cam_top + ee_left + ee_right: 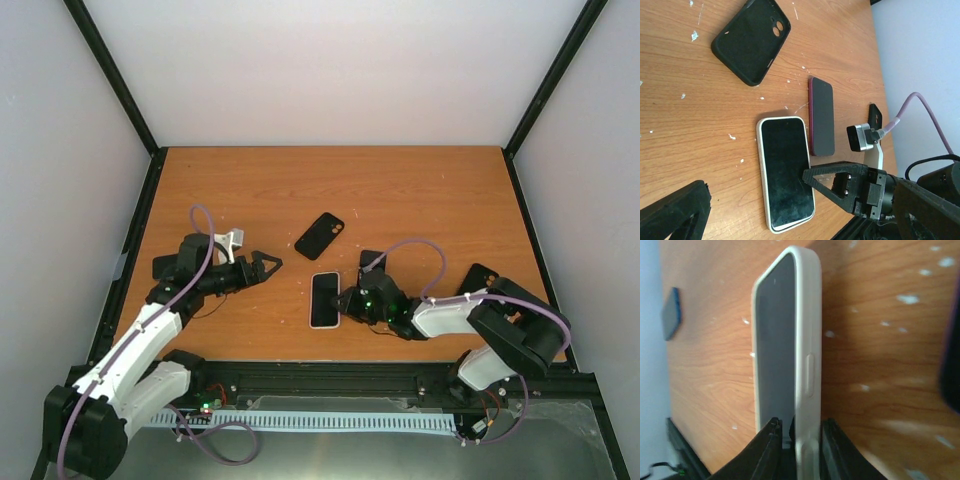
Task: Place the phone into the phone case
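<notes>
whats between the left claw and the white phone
Nothing but bare table. The top view shows the left claw open, to the left of the white phone, with only wood in the gap.

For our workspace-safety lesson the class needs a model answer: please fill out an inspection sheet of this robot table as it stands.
Surface: wooden table, flecked with pale specks.
Job's things: phone in white case lies screen up, centre front; black phone case behind it, empty, open side up.
Clutter: dark red phone beside the white case; small dark flat items at left and right, unidentified.
Hands: left hand open, holding nothing; right hand straddles the white-cased phone's edge, grip unclear.
Cables: purple cable loops over each arm.
Surroundings: white walls, black frame posts.
</notes>
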You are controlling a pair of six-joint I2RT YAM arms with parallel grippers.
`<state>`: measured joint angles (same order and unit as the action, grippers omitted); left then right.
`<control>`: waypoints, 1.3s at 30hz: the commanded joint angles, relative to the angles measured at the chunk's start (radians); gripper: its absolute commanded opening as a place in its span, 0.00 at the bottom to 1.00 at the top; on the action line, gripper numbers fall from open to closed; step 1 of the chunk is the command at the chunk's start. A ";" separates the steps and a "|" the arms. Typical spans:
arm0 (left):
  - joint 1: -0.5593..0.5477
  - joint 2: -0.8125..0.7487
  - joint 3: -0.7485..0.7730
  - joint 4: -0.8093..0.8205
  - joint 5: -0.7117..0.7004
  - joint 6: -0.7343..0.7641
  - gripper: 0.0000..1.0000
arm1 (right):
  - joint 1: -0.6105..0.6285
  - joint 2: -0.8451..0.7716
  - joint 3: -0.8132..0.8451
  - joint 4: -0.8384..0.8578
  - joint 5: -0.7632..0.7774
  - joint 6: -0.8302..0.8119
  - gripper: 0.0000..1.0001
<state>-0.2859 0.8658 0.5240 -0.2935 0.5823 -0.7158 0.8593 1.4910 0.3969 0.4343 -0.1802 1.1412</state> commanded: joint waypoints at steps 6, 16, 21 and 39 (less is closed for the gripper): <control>0.002 0.052 0.039 0.004 -0.050 -0.002 0.99 | 0.006 -0.124 0.029 -0.286 0.111 -0.085 0.33; 0.002 0.290 0.096 0.125 -0.153 -0.030 0.95 | -0.001 -0.213 0.225 -0.711 0.334 -0.253 0.52; 0.002 0.524 0.201 0.255 -0.147 -0.029 0.90 | -0.045 -0.198 0.302 -0.837 0.462 -0.282 0.72; 0.000 1.056 0.508 0.404 -0.014 0.047 0.81 | -0.143 0.082 0.414 -0.765 0.436 -0.355 0.91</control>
<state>-0.2859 1.8839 0.9974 0.0467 0.4847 -0.6846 0.7250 1.5253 0.7593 -0.3317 0.2211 0.7990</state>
